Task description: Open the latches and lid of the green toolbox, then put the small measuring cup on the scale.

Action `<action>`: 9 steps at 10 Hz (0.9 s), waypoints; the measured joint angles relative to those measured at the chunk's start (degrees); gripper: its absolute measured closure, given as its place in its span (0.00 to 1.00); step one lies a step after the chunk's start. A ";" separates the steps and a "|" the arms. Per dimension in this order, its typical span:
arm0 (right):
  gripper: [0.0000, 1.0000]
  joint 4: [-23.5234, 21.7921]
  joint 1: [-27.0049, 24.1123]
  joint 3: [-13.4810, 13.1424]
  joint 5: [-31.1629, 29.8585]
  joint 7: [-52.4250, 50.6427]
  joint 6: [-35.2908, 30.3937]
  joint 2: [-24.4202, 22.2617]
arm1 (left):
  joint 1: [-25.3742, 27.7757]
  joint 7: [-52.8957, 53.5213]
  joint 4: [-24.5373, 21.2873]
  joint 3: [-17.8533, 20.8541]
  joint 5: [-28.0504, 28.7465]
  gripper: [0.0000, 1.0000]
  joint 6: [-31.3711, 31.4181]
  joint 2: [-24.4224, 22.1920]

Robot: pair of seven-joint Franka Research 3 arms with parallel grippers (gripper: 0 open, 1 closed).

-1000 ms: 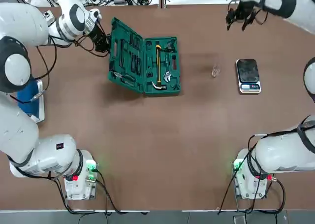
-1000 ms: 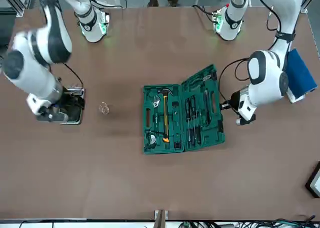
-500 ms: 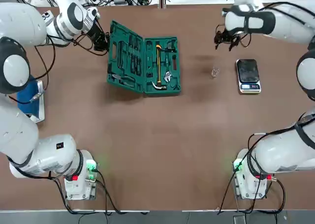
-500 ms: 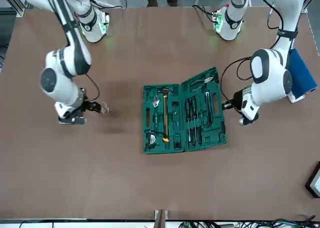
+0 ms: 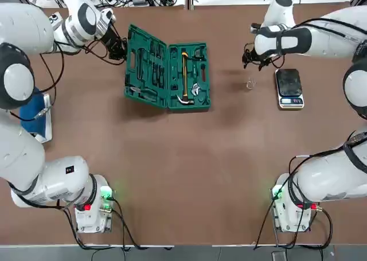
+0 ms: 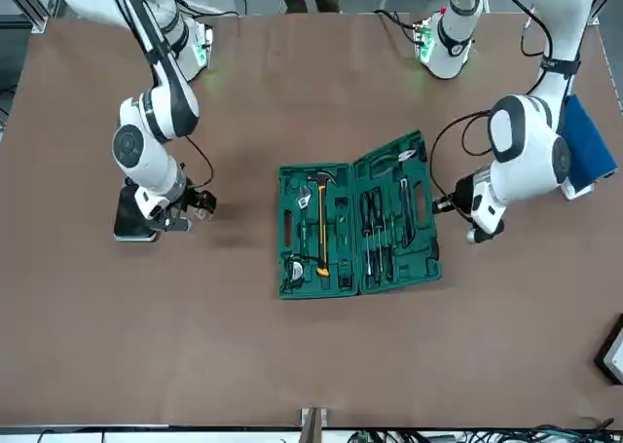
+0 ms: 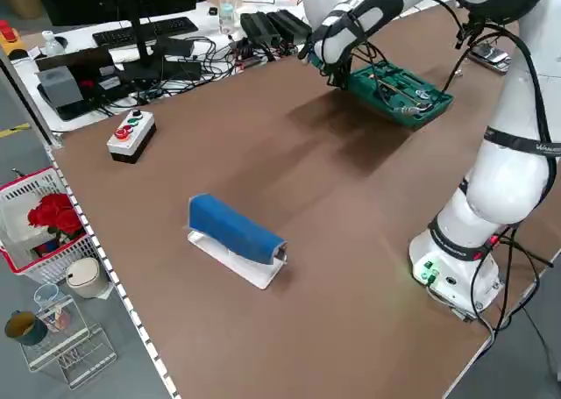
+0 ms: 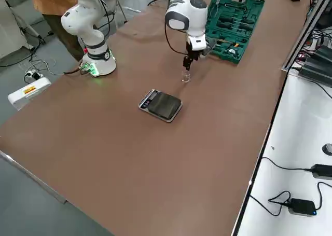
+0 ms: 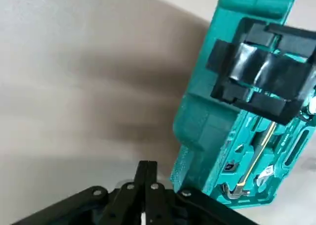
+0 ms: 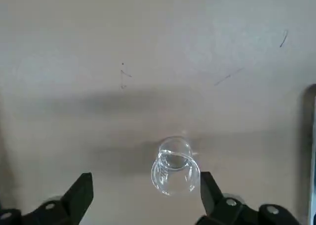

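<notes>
Small measuring cup [image 10: 174, 171]: one, clear, upright on the bare table [image 5: 172, 158], between the toolbox and the scale and just beside the scale.
Cup relative to jaws: in the right wrist view it sits between the two spread fingers [image 10: 79, 193], a little toward one of them and apart from both; not gripped.
Right gripper [image 5: 252, 59]: poised over the cup, jaws released and wide. Far the nearer arm to both cup and scale.
Cup shape: round, no long axis to line up with; I judge any approach angle would serve, the closing line just needs the cup centred.
Scale [image 5: 289, 88]: one, dark platform, nothing on it, long side running away from the robot; display strip at the near end.
Green toolbox [image 5: 186, 76]: one, opened flat, hammer and wrench showing.
Lid [image 5: 146, 66]: one, swung back, tilted up off the table, tools in its slots.
Left gripper [image 5: 119, 47]: at the lid's outer edge, jaws clenched on nothing, well apart from the cup.
Arms: two.
</notes>
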 joint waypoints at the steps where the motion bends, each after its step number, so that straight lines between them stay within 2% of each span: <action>1: 0.04 -0.31 0.00 0.21 0.00 0.08 1.06 0.44 | 0.21 0.22 -0.09 0.02 0.01 0.99 0.00 0.01; 3: 0.07 -0.62 0.15 1.21 -0.03 1.38 3.08 2.20 | 0.62 0.95 -0.46 0.15 0.18 0.99 0.01 0.09; 7: 0.13 -0.76 0.56 1.44 -0.05 2.01 4.41 4.58 | 0.65 1.24 -1.27 0.22 0.18 0.99 1.98 1.06; 8: 0.19 -0.95 0.56 1.44 -0.05 2.03 4.42 4.71 | 0.65 1.27 -1.39 0.23 0.18 0.99 2.82 1.66; 9: 0.19 -1.20 0.57 1.44 -0.05 2.04 4.44 4.78 | 0.65 1.45 -1.39 0.23 0.18 0.99 3.36 2.24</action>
